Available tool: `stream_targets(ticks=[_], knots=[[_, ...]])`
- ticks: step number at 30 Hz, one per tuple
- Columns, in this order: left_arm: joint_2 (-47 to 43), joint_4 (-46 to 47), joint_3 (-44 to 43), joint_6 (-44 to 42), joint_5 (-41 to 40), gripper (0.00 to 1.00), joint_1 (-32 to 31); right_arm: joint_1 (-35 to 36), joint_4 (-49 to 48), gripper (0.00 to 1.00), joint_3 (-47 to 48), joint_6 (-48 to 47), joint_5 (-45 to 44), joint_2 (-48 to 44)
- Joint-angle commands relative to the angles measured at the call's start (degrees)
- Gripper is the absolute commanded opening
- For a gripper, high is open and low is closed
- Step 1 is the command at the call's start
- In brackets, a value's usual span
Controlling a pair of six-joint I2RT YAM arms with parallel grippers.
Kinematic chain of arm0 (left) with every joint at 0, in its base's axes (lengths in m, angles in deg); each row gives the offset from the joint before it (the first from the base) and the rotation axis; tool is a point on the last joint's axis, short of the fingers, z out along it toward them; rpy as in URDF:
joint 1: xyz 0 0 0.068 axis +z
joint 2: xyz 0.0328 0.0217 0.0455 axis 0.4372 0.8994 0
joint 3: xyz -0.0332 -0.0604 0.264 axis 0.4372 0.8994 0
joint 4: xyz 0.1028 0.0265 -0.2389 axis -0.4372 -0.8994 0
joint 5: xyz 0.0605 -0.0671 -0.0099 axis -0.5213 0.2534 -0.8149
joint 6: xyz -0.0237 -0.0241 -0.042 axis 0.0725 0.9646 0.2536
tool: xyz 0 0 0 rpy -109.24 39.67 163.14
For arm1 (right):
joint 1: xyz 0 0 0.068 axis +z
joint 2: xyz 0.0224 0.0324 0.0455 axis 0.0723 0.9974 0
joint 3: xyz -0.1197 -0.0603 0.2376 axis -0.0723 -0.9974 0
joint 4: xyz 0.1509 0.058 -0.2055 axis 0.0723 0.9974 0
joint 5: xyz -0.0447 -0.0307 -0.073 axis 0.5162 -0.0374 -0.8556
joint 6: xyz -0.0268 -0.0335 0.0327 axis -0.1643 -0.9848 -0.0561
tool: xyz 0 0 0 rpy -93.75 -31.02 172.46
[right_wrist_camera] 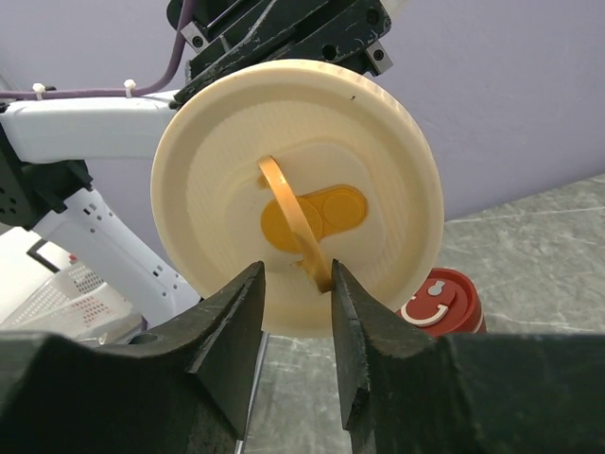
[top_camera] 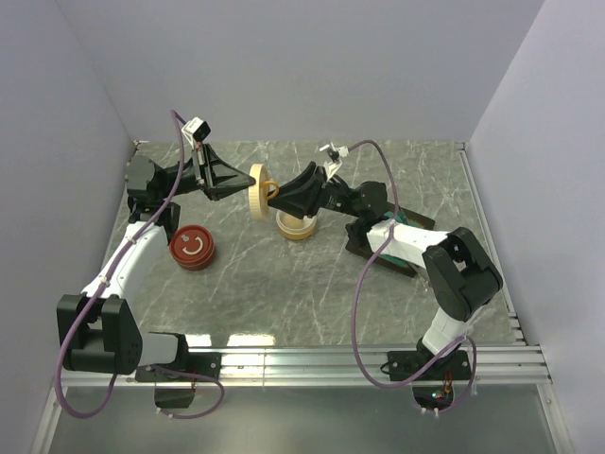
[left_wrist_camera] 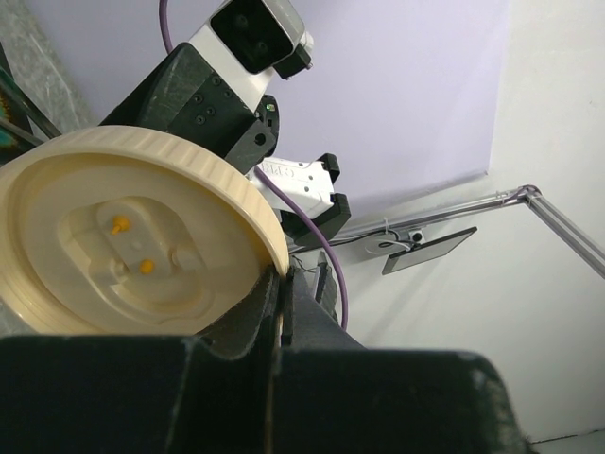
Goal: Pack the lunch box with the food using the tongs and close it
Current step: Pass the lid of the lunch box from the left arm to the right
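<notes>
Standing on edge — round cream lid [right_wrist_camera: 378,161], orange loop handle [right_wrist_camera: 317,214].

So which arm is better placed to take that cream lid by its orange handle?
Right. The right claw has a jaw on either side of the orange handle, facing the cream lid squarely. The left claw is shut on the lid's rim, holding it upright.

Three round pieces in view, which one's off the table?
The cream lid with the orange handle, held on edge by the left hand. The red container and cream tub sit on the table.
</notes>
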Motion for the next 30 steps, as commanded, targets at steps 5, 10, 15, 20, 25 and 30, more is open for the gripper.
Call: stream_targets(ticks=[5,10,15,20,25,30], knots=[[-1.0,3.3,-0.5,-0.3,0.1,0.0,-0.3,0.3,-16.1,0.38,3.4,1.9,-2.2,0.9],[-1.2,2.9,0.2,-0.5,0.1,0.0,-0.3,0.0,-16.0,0.34,3.7,2.1,-2.4,0.6],[-1.0,3.3,0.3,-0.3,0.0,0.0,-0.3,-0.3,-15.6,0.31,2.8,2.0,-2.6,-0.3],[-1.0,0.4,-0.5,-2.1,-0.4,0.0,-0.3,-0.3,-15.5,0.0,2.1,2.6,-2.7,-1.4],[-2.2,-9.3,-1.3,-9.9,-1.7,0.12,0.1,-0.5,-8.2,0.0,2.7,2.1,-0.6,-4.2],[-3.3,-11.8,0.5,-13.0,-2.0,0.62,1.9,-1.8,9.8,0.0,2.9,-4.0,2.4,-8.8]])
